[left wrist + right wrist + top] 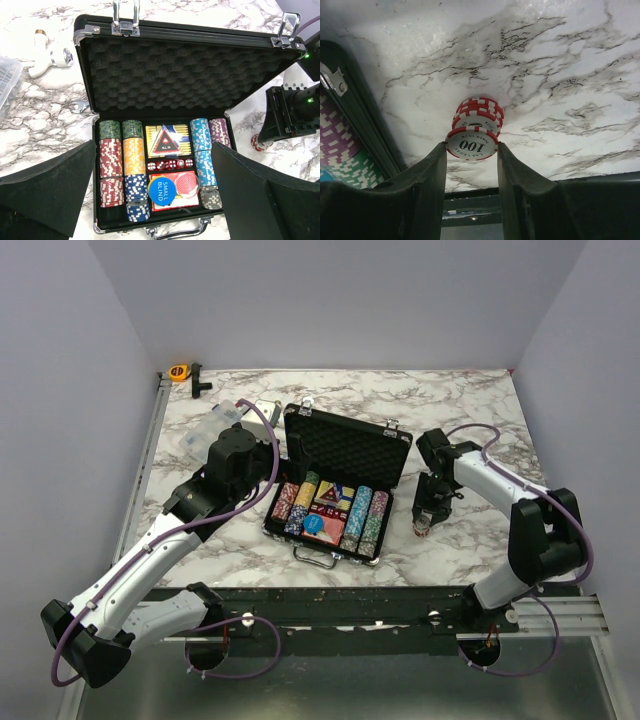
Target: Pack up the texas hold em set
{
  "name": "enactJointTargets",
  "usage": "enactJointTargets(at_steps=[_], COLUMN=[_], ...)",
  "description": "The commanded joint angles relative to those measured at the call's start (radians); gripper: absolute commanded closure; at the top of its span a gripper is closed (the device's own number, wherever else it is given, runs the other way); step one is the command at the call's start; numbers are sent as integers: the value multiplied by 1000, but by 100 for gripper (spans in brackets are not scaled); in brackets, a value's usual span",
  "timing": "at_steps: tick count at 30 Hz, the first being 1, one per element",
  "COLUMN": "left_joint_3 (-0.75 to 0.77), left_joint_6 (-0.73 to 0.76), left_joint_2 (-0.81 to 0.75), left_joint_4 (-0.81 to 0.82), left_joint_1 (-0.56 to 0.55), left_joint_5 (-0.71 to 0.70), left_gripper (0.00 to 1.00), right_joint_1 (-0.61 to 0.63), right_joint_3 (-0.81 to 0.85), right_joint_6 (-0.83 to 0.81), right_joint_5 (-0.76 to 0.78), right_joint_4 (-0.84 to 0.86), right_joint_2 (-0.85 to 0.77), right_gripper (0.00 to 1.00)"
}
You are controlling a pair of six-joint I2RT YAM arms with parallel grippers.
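The black silver-trimmed briefcase stands open mid-table, its foam lid upright. Inside are rows of multicoloured poker chips, a red card deck, red dice, an "ALL IN" triangle and a blue "SMALL BLIND" disc. My left gripper hovers over the case's back-left corner, open wide and empty. My right gripper is on the table right of the case, its fingers pressed on both sides of the top of a stack of red-and-white "100" chips, which also shows in the top view.
A clear plastic box and a white T-shaped fitting lie behind and left of the case, with a small wrench by its left wall. An orange tape measure sits at the far left corner. The table's front edge is near the right gripper.
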Motion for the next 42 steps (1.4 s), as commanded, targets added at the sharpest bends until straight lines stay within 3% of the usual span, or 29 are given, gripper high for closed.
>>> enactJointTargets(at_steps=[1, 16, 25, 33, 38, 42], left_joint_3=[24, 24, 24, 24, 25, 24], left_joint_6=[-6, -8, -8, -8, -8, -8], left_joint_2=[-17, -7, -12, -18, -20, -24], left_joint_4=[3, 4, 4, 3, 4, 4], left_joint_1=[-3, -4, -4, -4, -3, -4], left_joint_5=[20, 24, 26, 26, 24, 24], left_gripper=[3, 3, 3, 3, 3, 3], right_joint_1=[4, 4, 5, 5, -9, -51], right_joint_3=[-9, -26, -9, 21, 23, -14], right_joint_6=[11, 6, 15, 27, 142, 223], right_joint_5=[8, 12, -10, -22, 51, 28], right_joint_4=[21, 28, 6, -9, -15, -6], right_joint_2=[41, 62, 31, -1, -32, -16], right_gripper=[90, 75, 48, 31, 20, 0])
